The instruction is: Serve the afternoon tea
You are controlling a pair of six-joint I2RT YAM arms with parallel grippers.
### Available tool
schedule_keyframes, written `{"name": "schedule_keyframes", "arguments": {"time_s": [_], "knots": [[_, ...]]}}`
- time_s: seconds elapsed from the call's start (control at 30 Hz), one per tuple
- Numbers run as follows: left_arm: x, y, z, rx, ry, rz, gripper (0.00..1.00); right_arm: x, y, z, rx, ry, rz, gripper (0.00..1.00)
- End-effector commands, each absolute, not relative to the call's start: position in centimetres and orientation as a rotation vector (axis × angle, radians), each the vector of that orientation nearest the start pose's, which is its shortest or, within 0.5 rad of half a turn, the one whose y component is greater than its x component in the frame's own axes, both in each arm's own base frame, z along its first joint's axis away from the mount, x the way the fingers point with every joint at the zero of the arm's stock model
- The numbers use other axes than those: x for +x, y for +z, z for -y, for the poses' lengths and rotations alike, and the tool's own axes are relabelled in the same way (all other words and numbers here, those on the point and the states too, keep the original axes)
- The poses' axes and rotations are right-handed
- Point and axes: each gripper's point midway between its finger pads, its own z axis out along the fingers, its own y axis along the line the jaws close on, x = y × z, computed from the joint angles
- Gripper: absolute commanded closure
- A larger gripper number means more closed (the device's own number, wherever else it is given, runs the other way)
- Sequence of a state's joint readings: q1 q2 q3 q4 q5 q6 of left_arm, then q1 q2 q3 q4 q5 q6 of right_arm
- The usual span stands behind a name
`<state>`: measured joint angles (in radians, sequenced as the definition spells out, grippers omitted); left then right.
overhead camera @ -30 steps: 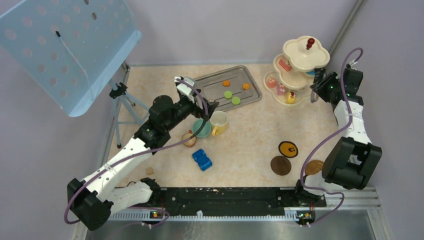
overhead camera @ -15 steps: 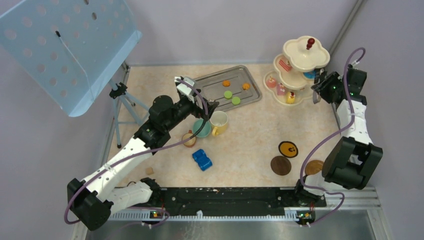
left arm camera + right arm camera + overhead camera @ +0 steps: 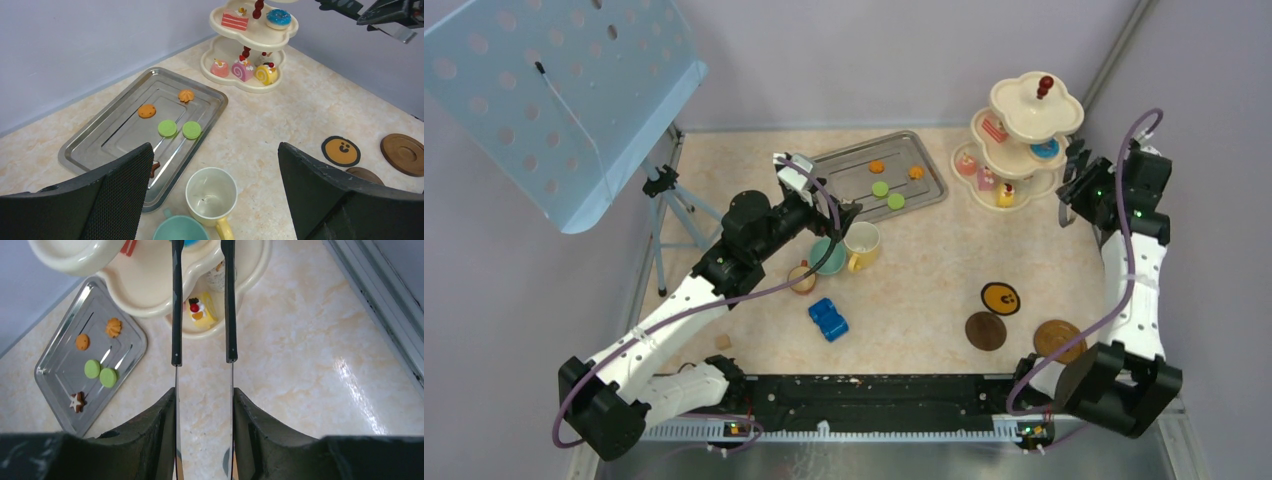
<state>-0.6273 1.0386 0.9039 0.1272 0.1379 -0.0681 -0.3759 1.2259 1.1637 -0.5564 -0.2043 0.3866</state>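
Note:
The cream three-tier stand (image 3: pixel 1024 128) stands at the back right with toy cakes on its tiers, and a blue doughnut (image 3: pixel 1045 148) lies on the middle tier. My right gripper (image 3: pixel 1079 185) is just right of the stand, shut on black-tipped metal tongs (image 3: pixel 177 305). The tongs point at the stand and their tips run out of the right wrist view. My left gripper (image 3: pixel 844 215) is open and empty above the yellow-and-cream mug (image 3: pixel 211 192). The teal cup (image 3: pixel 827 257) and the small brown cup (image 3: pixel 802 278) sit beside the mug. Macarons and biscuits lie on the steel tray (image 3: pixel 924 195).
Three round coasters (image 3: pixel 1000 298) (image 3: pixel 985 331) (image 3: pixel 1058 338) lie at the front right. A blue toy car (image 3: pixel 828 319) sits in front of the cups. A perforated blue panel (image 3: pixel 554 90) on a tripod (image 3: pixel 669 200) stands at the left. The wall is close behind the right arm.
My right gripper has risen and drawn back a little from the stand, with the tongs in it. The blue doughnut now shows in full. The left arm has not moved.

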Motion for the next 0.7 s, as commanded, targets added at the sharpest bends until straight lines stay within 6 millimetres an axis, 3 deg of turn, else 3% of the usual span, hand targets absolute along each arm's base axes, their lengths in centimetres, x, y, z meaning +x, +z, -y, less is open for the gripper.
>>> {"name": "schedule_keyframes", "arguments": {"time_s": [0.0,0.17,0.3,0.43,0.57,0.67], "knots": [[29.0,34.4,24.9,0.549,-0.678,-1.452,0.01,31.7,24.8,6.6,0.629,0.214,-2.061,0.60],[29.4,34.0,24.8,0.545,-0.661,-1.463,0.01,30.4,24.7,0.4,0.441,0.333,-2.100,0.63],[29.9,33.1,25.0,0.550,-0.646,-1.488,0.01,29.7,23.7,-8.5,0.157,0.508,-2.157,0.65],[30.5,32.6,24.8,0.538,-0.610,-1.504,0.01,30.0,23.0,-14.8,-0.080,0.566,-2.140,0.64],[31.0,32.7,25.0,0.525,-0.612,-1.525,0.01,32.4,21.7,-17.9,-0.209,0.528,-2.169,0.64],[30.8,34.1,25.2,0.506,-0.647,-1.517,0.01,35.1,20.0,-19.2,-0.246,0.504,-2.211,0.64]]}}
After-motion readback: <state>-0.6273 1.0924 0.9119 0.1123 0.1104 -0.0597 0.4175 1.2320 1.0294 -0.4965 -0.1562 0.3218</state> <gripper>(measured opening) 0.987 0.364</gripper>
